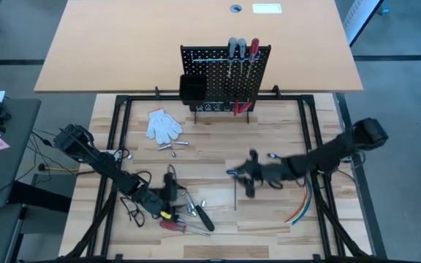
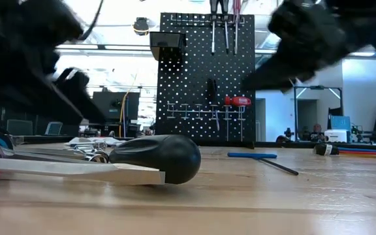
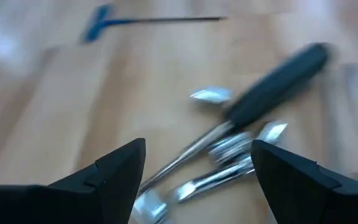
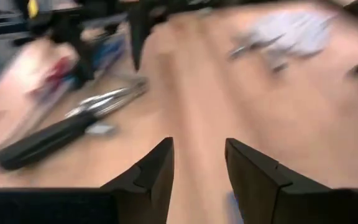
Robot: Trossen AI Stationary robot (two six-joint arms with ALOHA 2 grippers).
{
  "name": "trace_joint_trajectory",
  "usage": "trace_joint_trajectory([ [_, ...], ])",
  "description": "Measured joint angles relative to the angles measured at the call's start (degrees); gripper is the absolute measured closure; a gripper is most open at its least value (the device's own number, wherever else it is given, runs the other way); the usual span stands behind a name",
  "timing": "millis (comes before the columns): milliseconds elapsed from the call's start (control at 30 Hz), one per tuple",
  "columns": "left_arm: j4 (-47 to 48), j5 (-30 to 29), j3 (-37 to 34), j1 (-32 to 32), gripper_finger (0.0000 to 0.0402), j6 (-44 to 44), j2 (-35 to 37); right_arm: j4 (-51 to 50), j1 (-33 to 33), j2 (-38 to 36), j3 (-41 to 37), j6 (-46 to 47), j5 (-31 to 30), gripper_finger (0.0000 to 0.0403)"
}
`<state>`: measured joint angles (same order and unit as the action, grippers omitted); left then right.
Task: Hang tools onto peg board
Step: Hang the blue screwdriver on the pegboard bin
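Left gripper (image 3: 194, 171) is spread wide, empty, over the black-handled screwdriver (image 3: 272, 90) in the loose tools pile at bench front-left. Right gripper (image 4: 197, 165) is parted, nothing seen held, near the blue T-handle key (image 1: 234, 173). Risk — crossed shafts & bits snagged, two tools dragged together. Peg board (image 1: 225, 80) is well apart.

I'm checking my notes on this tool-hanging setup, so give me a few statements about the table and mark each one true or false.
1. Some tools already hang on the peg board. True.
2. The white glove lies in the board's black bin. False: it lies on the table in front of the board.
3. The blue T-handle key hangs on the board. False: it lies on the table.
4. The left end effector is open above the black-handled screwdriver. True.
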<state>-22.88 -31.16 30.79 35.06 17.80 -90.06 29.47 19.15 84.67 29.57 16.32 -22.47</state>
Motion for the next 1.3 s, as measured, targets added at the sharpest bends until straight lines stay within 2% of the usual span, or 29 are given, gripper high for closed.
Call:
trace_joint_trajectory([
  [100,9.98,5.78,7.09,-1.77,0.0112,-5.54,0.0,9.69,5.48,6.81,-1.02,2.08,-0.38,0.025],
  [200,25.66,6.12,16.07,-2.81,0.0112,-7.8,0.0,18.96,8.3,13.43,-0.26,-0.54,-0.4,0.0251],
  [267,36.94,4.31,21.85,-2.87,0.0112,-7.12,0.0,22.64,8.64,16.39,1.24,-3.49,-0.61,0.0251],
  [400,56.2,2.88,31.25,-0.78,0.0112,2.36,0.0,20.56,8.14,17.83,4.57,-7.51,-0.32,0.0251],
  [533,69.76,6.66,35.7,4.22,0.0116,14.04,0.0,13.3,8.1,17.59,6.09,-9.29,-0.14,0.0251],
  [667,68.98,14.46,35.43,10.06,0.0133,18.64,0.0,10.77,8.06,17.68,6.35,-9.31,-0.1,0.0251],
  [767,68.17,17.54,34.16,13.99,0.0146,24.0,-0.09,9.98,8.01,17.83,6.35,-9.29,0.03,0.0251],
  [1000,68.38,17.47,29.25,18.45,0.0165,38.12,-0.04,9.99,7.57,17.83,6.37,-9.77,0.06,0.0251],
  [1133,68.53,16.97,24.99,19.09,0.0166,40.28,-0.04,9.93,6.68,17.83,6.37,-9.82,0.03,0.0251],
  [1300,67.85,13.57,22.03,18.45,0.0167,42.77,-0.04,9.77,5.54,17.83,6.37,-9.92,0.03,0.0251],
])
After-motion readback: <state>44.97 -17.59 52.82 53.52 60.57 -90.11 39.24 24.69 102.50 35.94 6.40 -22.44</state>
